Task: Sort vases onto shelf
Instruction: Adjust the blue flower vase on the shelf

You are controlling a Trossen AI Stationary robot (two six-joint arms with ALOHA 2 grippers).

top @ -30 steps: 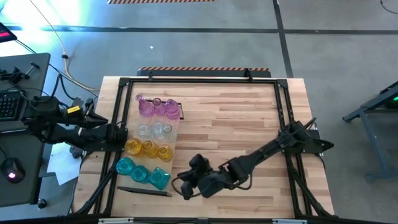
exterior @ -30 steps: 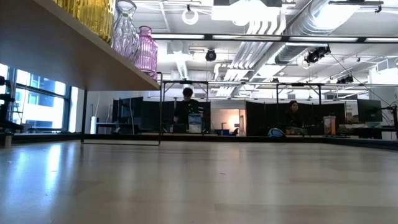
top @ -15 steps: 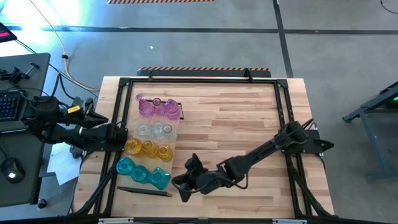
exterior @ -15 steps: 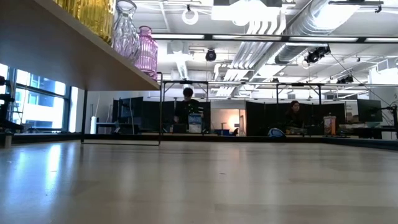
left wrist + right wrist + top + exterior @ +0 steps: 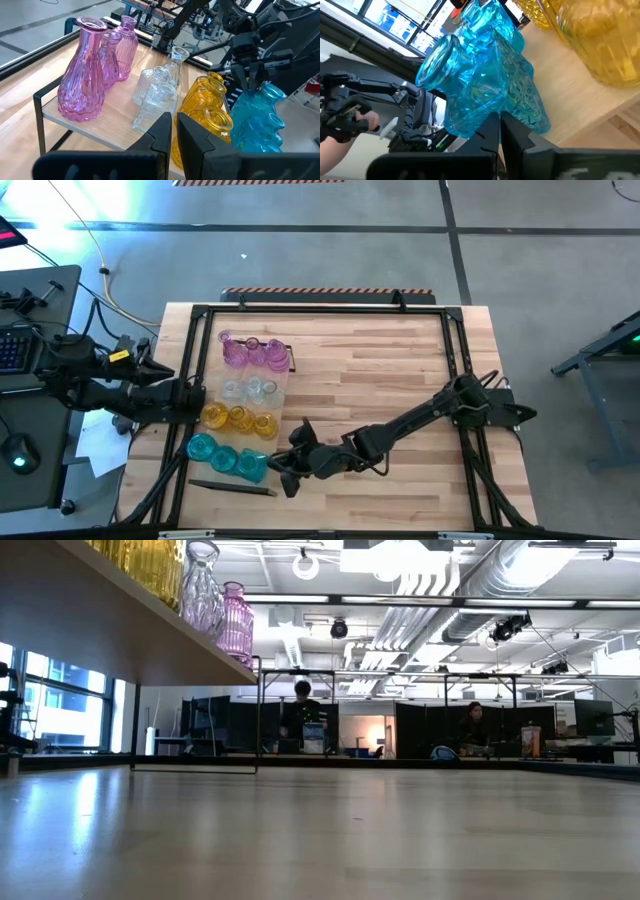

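Now, your right end effector [image 5: 285,472] sits well above the bench [image 5: 380,370], just beside the end of the shelf [image 5: 283,393] where the teal vases [image 5: 228,458] stand. Its fingers are pressed together and carry nothing. In the right wrist view the closed fingertips [image 5: 499,131] point straight at the nearest teal vase [image 5: 485,85], very close to it; whether they touch the glass you cannot tell.

Your left end effector [image 5: 198,398] waits off to the left of the shelf, about level with the gap between the pink vases and clear vases. Its fingers [image 5: 161,131] stand nearly closed, a thin slit between them, empty.

All vases stand upright on the shelf in four colour rows: pink vases [image 5: 250,352] at the far end, then clear, then yellow, then teal nearest the front edge. A dark rail [image 5: 232,488] lies on the bench just in front of the teal row.

Low view: shelf edge [image 5: 120,640] overhead, pink vase [image 5: 236,622] and clear one [image 5: 202,588] on it.
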